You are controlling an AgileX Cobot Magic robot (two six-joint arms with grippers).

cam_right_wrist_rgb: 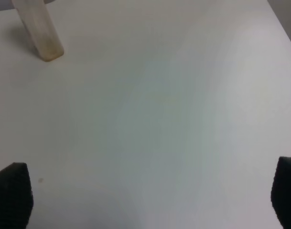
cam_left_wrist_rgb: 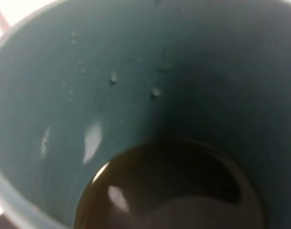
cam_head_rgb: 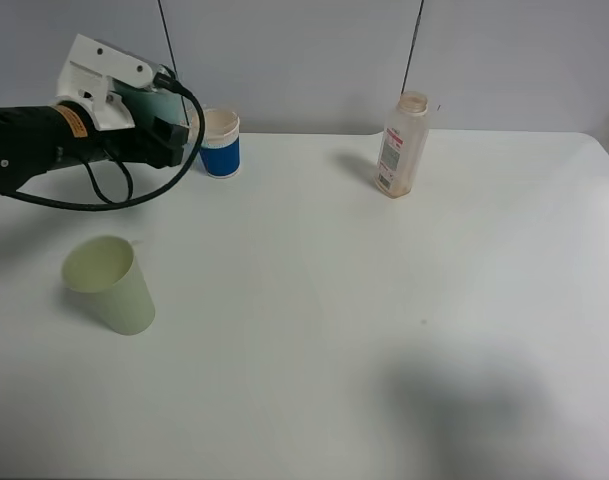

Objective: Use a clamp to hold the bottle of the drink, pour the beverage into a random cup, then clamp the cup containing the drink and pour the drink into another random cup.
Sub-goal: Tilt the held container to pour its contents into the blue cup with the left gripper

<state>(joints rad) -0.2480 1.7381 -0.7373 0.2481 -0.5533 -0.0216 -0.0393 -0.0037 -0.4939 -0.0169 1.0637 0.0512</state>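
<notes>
Above the far left corner of the smooth white tabletop, the left pincer is clamped on a teal cup. Its glossy inner wall carries scattered droplets, and a dark drink pools at the bottom. Just beside it, by the far edge, stands a squat blue-and-white cup. A tapered pale green cup (matte, thin-walled) sits near the left edge. The translucent plastic bottle, square-shouldered, labelled and uncapped, stands upright near the far edge, right of the middle. The right pincer has its black tips spread wide apart over bare tabletop.
</notes>
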